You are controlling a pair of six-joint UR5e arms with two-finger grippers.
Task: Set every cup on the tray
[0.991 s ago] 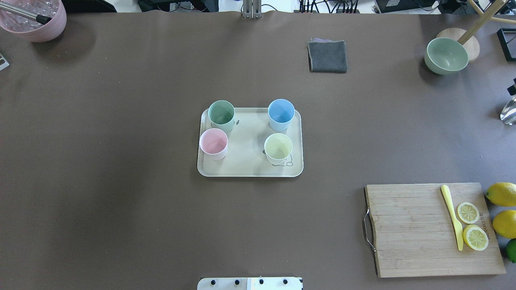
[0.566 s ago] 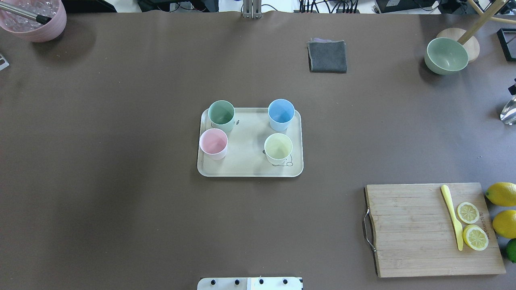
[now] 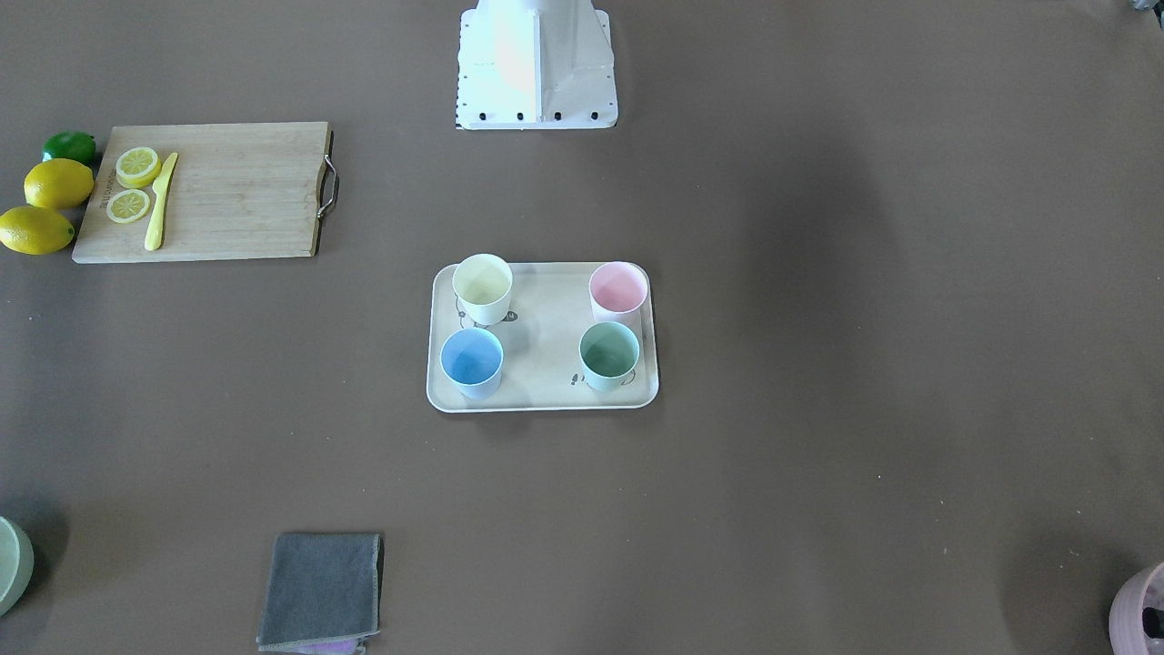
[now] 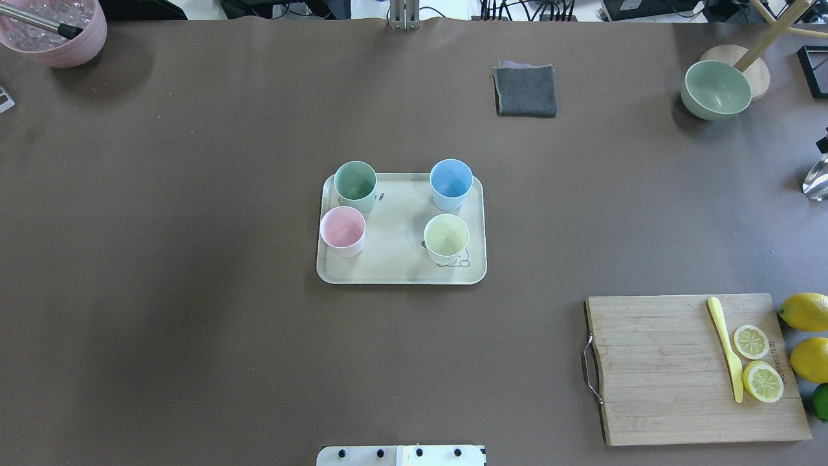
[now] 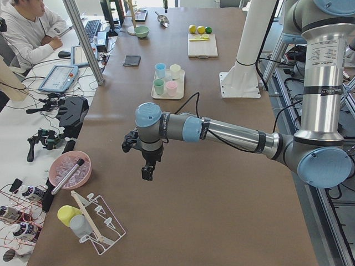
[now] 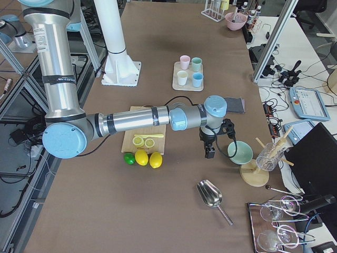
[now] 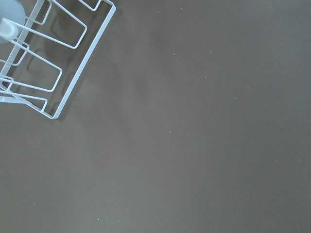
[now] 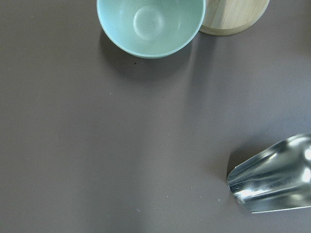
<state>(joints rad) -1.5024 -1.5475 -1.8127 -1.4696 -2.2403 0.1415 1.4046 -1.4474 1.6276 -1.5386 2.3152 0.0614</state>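
Note:
The cream tray [image 4: 398, 223] lies at the table's middle. All four cups stand upright on it: mint green [image 4: 355, 181], light blue [image 4: 451, 179], pink [image 4: 342, 228] and pale yellow [image 4: 446, 236]. The front-facing view shows the same tray [image 3: 546, 327]. My left gripper [image 5: 146, 173] shows only in the exterior left view, hanging over bare table far from the tray; I cannot tell if it is open or shut. My right gripper [image 6: 209, 153] shows in the exterior right view, near the green bowl; I cannot tell its state either.
A wooden cutting board [image 4: 660, 369] with lemon slices and a yellow knife lies front right, whole lemons [image 4: 804, 312] beside it. A grey cloth [image 4: 525, 90], a pale-green bowl [image 4: 715, 88] and a mauve pot [image 4: 55, 29] stand at the back. A metal scoop [image 8: 272, 179] and a wire rack [image 7: 43, 58] lie at the table's ends.

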